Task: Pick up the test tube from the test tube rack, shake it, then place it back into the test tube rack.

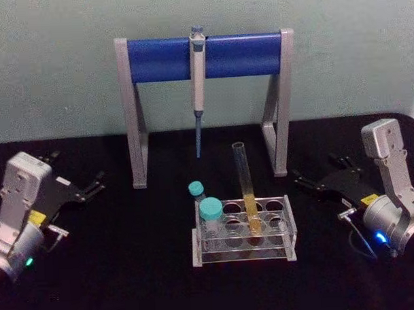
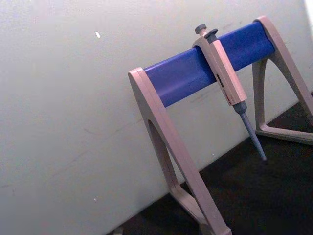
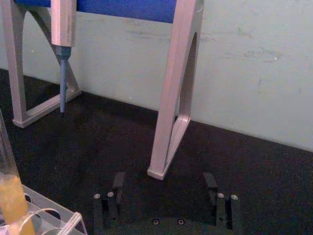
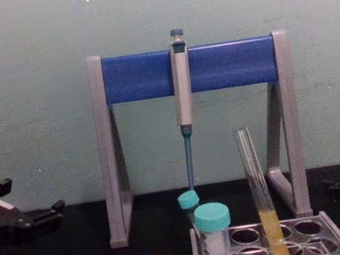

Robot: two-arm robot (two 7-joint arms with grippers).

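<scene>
Head view: yellow-filled test tube (image 1: pixel 247 194) leans in rack (image 1: pixel 244 232); both grippers spread, empty.

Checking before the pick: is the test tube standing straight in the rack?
Tilted: the test tube leans in the test tube rack, top toward the robot's left.

From the head we look steeply down on the pipette stand (image 1: pixel 203 56); from the chest we face it level and closer. Our wrist cameras sit low beside it, each angled toward one of its legs, and all four views share the hanging pipette (image 4: pixel 181 81).
</scene>
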